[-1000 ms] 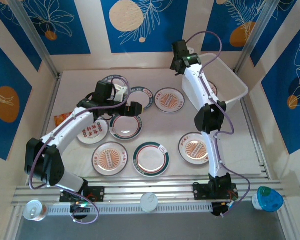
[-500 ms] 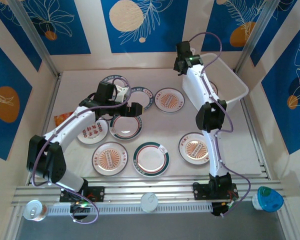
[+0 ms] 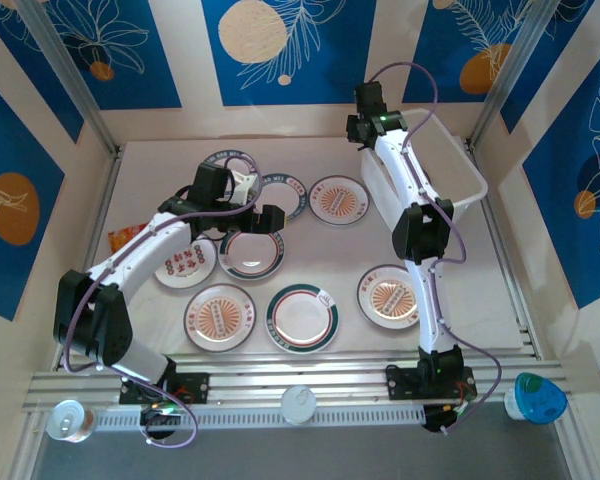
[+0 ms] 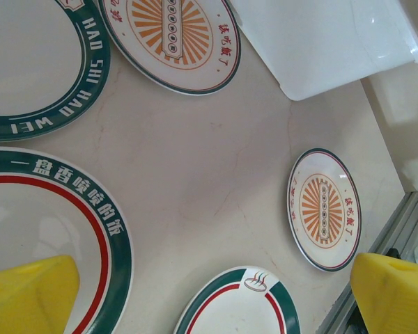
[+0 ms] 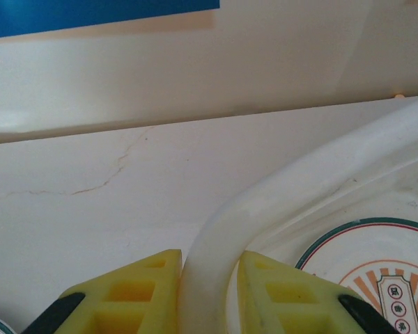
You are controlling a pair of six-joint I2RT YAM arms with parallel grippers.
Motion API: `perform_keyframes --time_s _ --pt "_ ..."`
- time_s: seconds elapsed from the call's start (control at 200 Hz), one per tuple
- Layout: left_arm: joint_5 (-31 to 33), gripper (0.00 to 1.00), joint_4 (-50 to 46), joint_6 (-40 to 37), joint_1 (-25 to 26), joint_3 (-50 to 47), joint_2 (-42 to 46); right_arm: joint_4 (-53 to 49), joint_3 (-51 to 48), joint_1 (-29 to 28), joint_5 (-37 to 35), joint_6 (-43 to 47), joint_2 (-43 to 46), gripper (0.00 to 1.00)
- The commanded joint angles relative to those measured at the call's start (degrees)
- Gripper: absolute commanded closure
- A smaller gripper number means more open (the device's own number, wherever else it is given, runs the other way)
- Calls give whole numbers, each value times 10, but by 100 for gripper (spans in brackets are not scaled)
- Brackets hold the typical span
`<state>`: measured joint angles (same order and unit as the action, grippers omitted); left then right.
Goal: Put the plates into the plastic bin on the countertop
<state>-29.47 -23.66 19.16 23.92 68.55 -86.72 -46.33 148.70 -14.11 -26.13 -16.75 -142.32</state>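
The white plastic bin point(image 3: 477, 172) stands at the back right of the beige countertop point(image 3: 330, 250). My right gripper point(image 3: 365, 130) is shut on the rim at the bin's far left corner; in the right wrist view the rim point(image 5: 320, 174) runs between my yellow fingers point(image 5: 125, 292). One orange-centred plate point(image 5: 376, 271) lies inside the bin. Several plates lie loose on the countertop, among them a green-rimmed plate point(image 3: 251, 253) and an orange-centred plate point(image 3: 339, 200). My left gripper point(image 3: 265, 215) hovers open over that green-rimmed plate point(image 4: 56, 209), holding nothing.
An orange snack packet point(image 3: 120, 238) lies at the left edge under the left arm. On the metal rail point(image 3: 280, 385) in front sit a can point(image 3: 70, 420), a white lid point(image 3: 300, 403) and a teal object point(image 3: 540, 397). Blue and cream walls close in the countertop.
My right gripper has moved slightly right, and the bin has shifted a little. The left gripper edged slightly right, then stayed still.
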Motion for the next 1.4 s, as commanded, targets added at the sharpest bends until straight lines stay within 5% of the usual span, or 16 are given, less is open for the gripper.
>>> perform_keyframes --time_s 0.0,0.78,1.395 --pt "3 0 -14 3 3 10 7 0 -40 -3 45 50 19 76" --pt "8 0 -20 2 3 14 10 75 -188 -1 274 312 115 88" --pt "5 0 -16 11 6 16 14 151 -423 57 269 404 269 93"
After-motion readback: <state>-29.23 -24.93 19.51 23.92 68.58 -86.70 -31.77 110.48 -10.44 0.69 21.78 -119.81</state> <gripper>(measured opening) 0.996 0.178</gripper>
